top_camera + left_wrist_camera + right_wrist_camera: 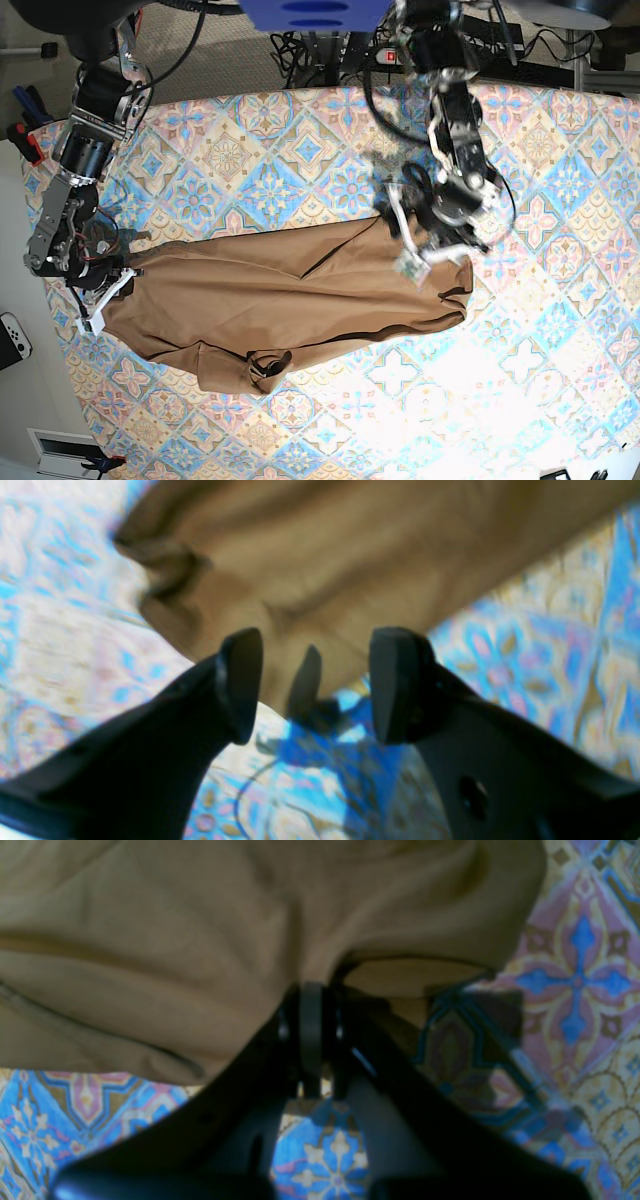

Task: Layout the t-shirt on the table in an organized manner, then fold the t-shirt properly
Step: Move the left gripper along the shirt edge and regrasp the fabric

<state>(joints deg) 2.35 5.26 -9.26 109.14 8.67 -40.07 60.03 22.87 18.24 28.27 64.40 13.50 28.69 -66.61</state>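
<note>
t-shirt [290, 300] pinched by right gripper [312, 1000]; left gripper [315, 685] gaping just above

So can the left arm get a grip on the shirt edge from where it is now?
Probably yes. The left gripper is open and empty, hanging above the t-shirt's edge, with only air between. Nothing blocks it.

Left gripper [315, 685]: matte black, broad wedge-shaped fingers [395, 680], round hole in one. Right gripper [312, 1040]: black, glossy. Arms: silver-black joints, exposed black cables, white wrist brackets.
</note>
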